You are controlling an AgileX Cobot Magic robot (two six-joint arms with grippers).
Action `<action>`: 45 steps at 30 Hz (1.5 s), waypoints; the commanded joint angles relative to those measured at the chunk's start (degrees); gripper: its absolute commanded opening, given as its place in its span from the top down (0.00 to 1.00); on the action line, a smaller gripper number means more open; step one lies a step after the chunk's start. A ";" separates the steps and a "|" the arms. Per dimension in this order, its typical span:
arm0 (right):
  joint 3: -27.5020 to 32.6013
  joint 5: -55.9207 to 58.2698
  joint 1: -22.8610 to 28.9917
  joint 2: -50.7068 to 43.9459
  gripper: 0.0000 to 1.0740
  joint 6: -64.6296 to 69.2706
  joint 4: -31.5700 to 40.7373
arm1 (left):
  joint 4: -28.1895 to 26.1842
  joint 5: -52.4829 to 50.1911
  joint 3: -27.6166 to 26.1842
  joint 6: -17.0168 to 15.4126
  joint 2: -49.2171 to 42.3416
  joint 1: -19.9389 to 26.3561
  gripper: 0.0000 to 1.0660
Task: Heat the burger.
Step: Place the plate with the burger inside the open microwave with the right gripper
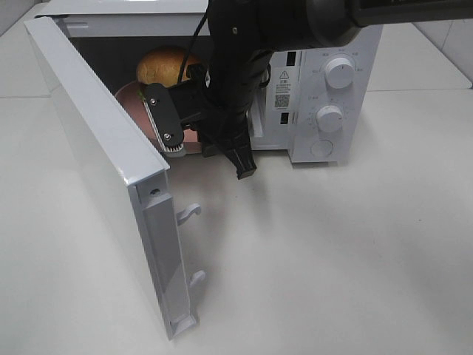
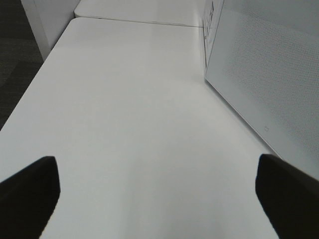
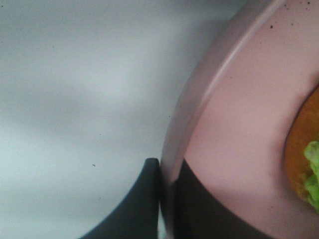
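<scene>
Microwave [image 1: 325, 89]: door [image 1: 96, 148] stands wide toward 7 o'clock, giving free access to the cavity.
Plate [image 1: 127, 97]: pink, carries the burger; partly inside the cavity, at 11 o'clock.
Right gripper [image 3: 168, 167]: clenched on the plate rim, probably to slide the plate in level.
Left gripper [image 2: 157, 172]: released, empty, outside the door.
Burger [image 1: 164, 65]: on the plate, inside the cavity; glossy brown bun, green lettuce edge.
</scene>
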 commanded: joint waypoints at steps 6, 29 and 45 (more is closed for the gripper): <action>-4.41 -0.97 -0.97 1.72 1.00 -0.34 -0.40 | -0.40 -0.52 -0.06 0.00 -0.69 -0.40 0.06; -17.65 2.12 -3.78 9.68 1.00 1.15 0.40 | -0.40 -0.52 -0.06 0.00 -0.69 -0.40 0.06; -23.32 1.83 -4.13 14.32 1.00 1.26 1.15 | -0.40 -0.52 -0.06 0.00 -0.69 -0.40 0.06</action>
